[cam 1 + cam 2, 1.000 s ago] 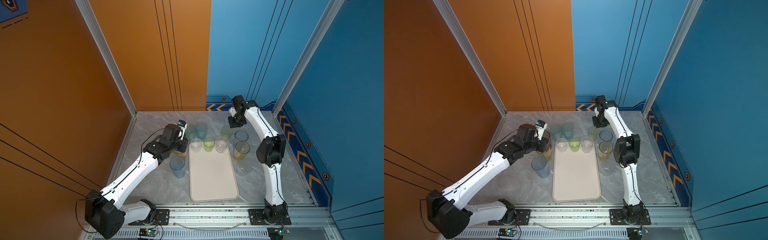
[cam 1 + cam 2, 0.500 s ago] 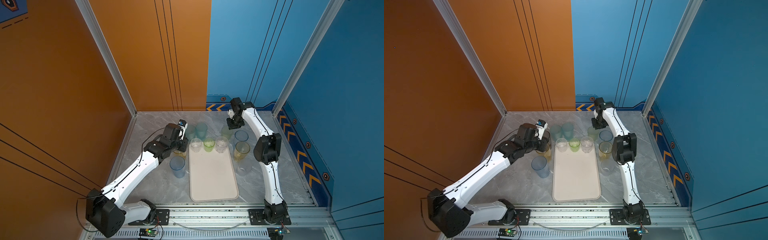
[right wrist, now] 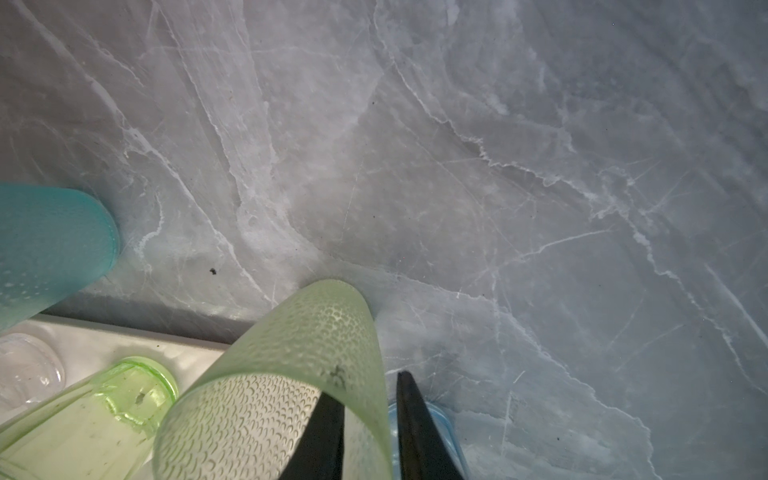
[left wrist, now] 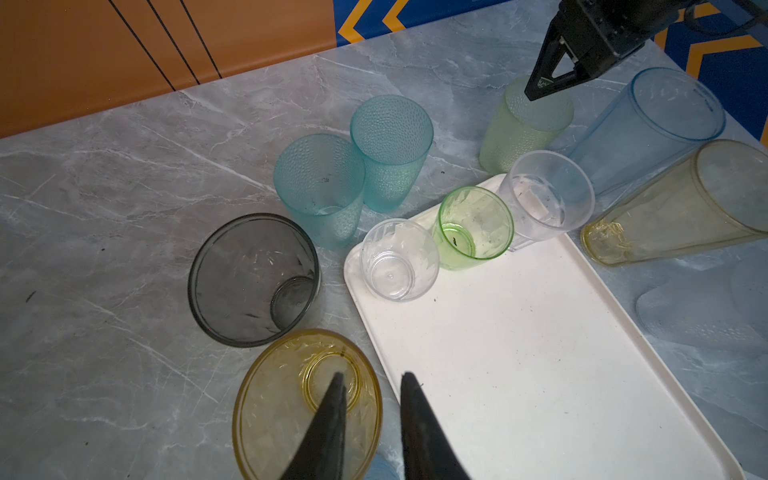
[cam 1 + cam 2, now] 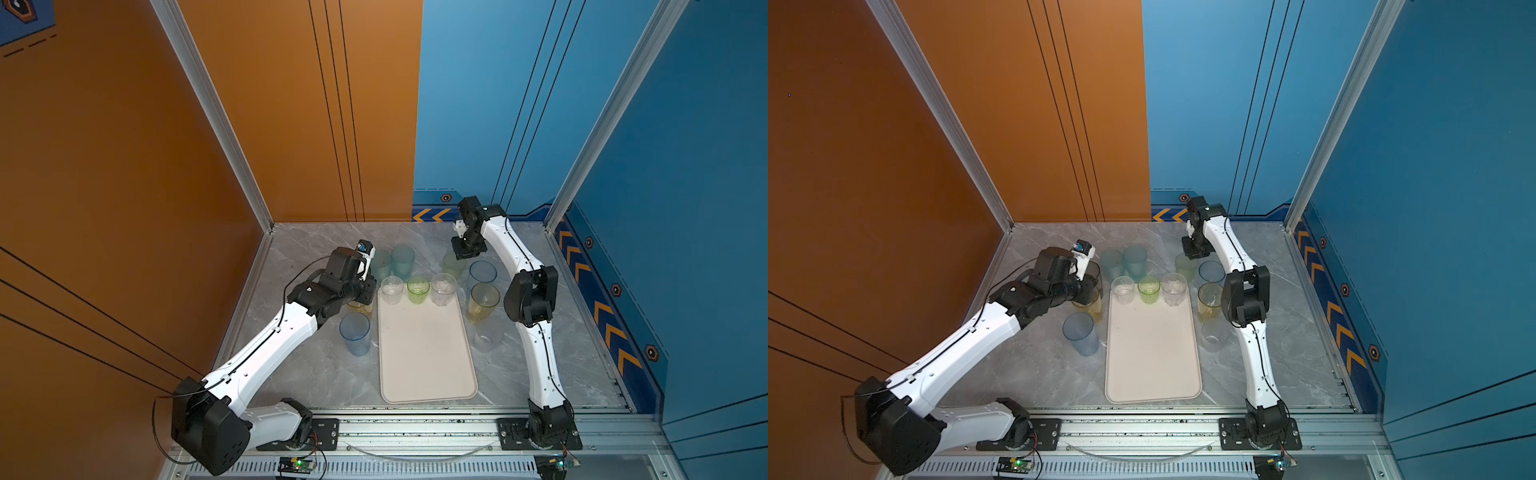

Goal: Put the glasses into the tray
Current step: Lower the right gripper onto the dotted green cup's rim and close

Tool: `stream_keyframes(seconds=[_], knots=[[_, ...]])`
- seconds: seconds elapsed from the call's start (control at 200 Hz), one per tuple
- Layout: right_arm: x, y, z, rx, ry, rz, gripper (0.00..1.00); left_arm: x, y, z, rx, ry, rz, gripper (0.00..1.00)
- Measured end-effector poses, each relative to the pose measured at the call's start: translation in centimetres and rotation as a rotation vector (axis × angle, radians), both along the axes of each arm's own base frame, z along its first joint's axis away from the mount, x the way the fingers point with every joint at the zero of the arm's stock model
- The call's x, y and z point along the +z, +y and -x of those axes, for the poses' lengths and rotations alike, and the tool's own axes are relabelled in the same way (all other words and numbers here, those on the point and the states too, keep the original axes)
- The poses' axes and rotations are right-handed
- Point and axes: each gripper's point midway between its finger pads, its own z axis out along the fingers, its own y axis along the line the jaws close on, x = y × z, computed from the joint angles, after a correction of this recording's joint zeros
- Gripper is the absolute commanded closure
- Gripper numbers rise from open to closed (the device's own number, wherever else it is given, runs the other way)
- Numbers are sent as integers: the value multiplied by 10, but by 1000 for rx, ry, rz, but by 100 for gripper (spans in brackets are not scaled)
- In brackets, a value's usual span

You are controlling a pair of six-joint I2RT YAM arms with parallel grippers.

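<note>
The cream tray (image 5: 428, 353) lies mid-table, and a clear glass (image 5: 392, 286), a green glass (image 5: 418, 286) and a second clear one (image 5: 444, 286) stand at its far end. My left gripper (image 4: 372, 376) hovers above a short yellow glass (image 4: 282, 407) left of the tray, its jaws part open, with a gap showing. My right gripper (image 3: 368, 384) straddles the rim of a frosted green glass (image 3: 291, 374) beyond the tray's far right corner, its jaws narrowly apart. Both glasses stand on the table.
Off the tray stand a smoky grey glass (image 4: 249, 282), two frosted teal glasses (image 5: 381, 262) (image 5: 403, 259), a light blue one (image 5: 354, 332) at the left, and a blue (image 5: 483, 272), a yellow (image 5: 482, 301) and a pale one (image 5: 488, 336) along the right.
My right gripper has come slightly nearer and lower onto the frosted green glass, and its jaws have narrowed a little. The left arm has not moved.
</note>
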Motion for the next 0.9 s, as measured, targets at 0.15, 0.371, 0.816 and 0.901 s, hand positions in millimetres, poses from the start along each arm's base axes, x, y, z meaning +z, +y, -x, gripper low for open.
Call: stream_keyframes(seconds=[0.15, 0.371, 0.816, 0.901], knots=[[0, 0, 0, 1, -1, -2, 85, 0, 0, 0, 0, 0, 0, 75], [-3, 1, 0, 2, 5, -3, 89, 0, 0, 0, 0, 0, 0, 75], [-4, 5, 1, 21, -1, 23, 100, 0, 0, 0, 1, 1, 0, 75], [-3, 6, 1, 21, -3, 25, 100, 0, 0, 0, 1, 1, 0, 75]])
